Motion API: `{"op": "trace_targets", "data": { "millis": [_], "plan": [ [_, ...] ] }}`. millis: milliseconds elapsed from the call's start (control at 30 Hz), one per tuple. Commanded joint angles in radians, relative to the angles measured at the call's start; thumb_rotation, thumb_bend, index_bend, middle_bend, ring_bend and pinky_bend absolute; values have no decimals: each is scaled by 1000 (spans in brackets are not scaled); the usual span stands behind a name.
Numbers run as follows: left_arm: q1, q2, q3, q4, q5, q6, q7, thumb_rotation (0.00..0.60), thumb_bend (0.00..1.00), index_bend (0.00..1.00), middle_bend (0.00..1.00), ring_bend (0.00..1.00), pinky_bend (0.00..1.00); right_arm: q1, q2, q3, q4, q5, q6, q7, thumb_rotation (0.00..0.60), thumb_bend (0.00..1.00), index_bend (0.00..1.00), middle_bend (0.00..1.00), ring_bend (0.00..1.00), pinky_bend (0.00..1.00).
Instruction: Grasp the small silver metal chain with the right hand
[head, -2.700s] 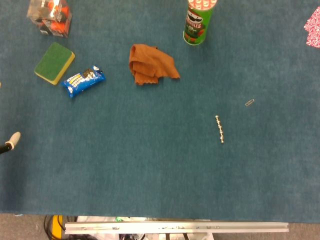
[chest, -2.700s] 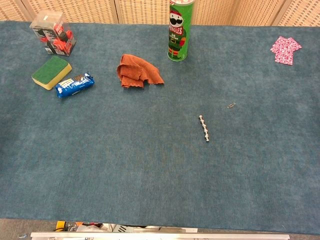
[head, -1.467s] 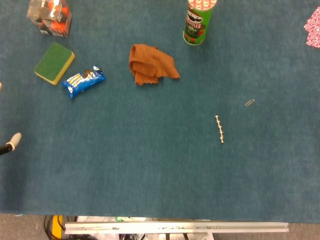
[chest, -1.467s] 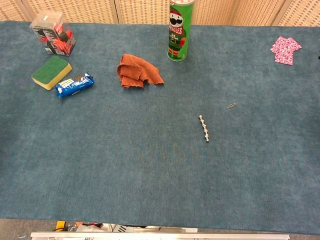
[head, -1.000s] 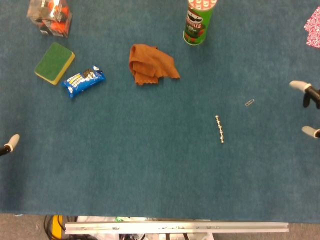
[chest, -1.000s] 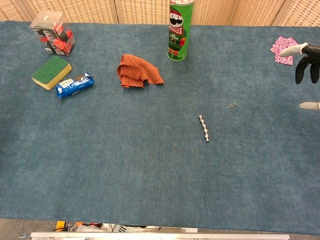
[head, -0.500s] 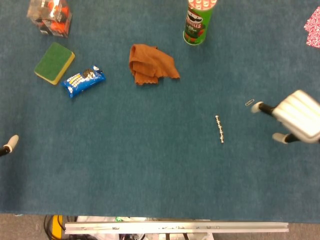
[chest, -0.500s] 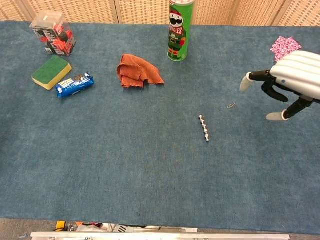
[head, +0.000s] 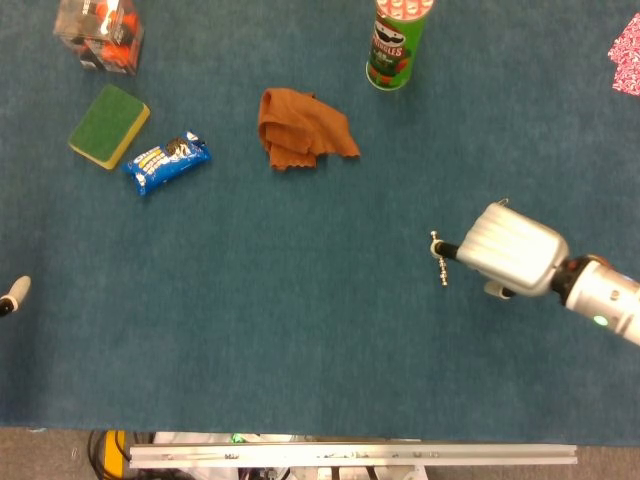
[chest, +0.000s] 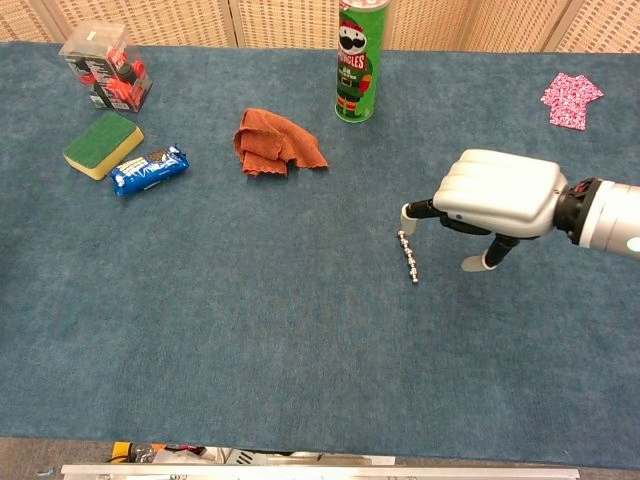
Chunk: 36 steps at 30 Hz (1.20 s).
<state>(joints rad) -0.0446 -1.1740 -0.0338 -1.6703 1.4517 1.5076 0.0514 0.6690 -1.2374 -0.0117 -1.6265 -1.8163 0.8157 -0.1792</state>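
The small silver chain (chest: 408, 256) lies straight on the blue table cover, right of centre. My right hand (chest: 497, 196) hovers just to its right, fingers apart and holding nothing. One fingertip (chest: 408, 213) hangs close above the chain's far end, and the thumb tip (chest: 472, 264) points down to the right of it. From the head view the right hand (head: 510, 251) covers the spot beside the chain (head: 442, 271), whose middle sits behind a fingertip. Only one pale fingertip of my left hand (head: 14, 293) shows at the left edge.
A green Pringles can (chest: 357, 65) stands at the back, with an orange cloth (chest: 274, 143) to its left. A blue snack packet (chest: 148, 169), a green sponge (chest: 102, 144) and a clear box (chest: 104, 70) sit far left. A pink cloth (chest: 571, 100) lies far right.
My right hand came in from the right edge and moved left across the table until it reached the chain. The chain has not moved. The left fingertip slid slightly lower.
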Motion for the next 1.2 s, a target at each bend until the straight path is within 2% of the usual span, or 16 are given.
{"op": "trace_targets", "data": {
  "millis": [33, 133, 200, 1200],
  "plan": [
    [2, 0, 0, 2, -1, 2, -3, 600, 173, 0, 0, 0, 0, 17, -33, -6, 30, 14, -19, -9, 600, 129, 369, 910, 963, 988],
    [3, -1, 1, 4, 1, 1, -6, 600, 173, 0, 0, 0, 0, 24, -61, -12, 57, 21, -19, -14, 600, 216, 393, 917, 970, 997],
    [3, -1, 1, 5, 1, 0, -5, 600, 172, 0, 0, 0, 0, 28, -77, -18, 73, 28, -22, -10, 600, 240, 403, 921, 975, 1000],
    [9, -15, -1, 25, -6, -7, -20, 600, 172, 0, 0, 0, 0, 59, -229, -82, 249, 64, 1, 15, 600, 239, 464, 934, 986, 1000]
  ]
}}
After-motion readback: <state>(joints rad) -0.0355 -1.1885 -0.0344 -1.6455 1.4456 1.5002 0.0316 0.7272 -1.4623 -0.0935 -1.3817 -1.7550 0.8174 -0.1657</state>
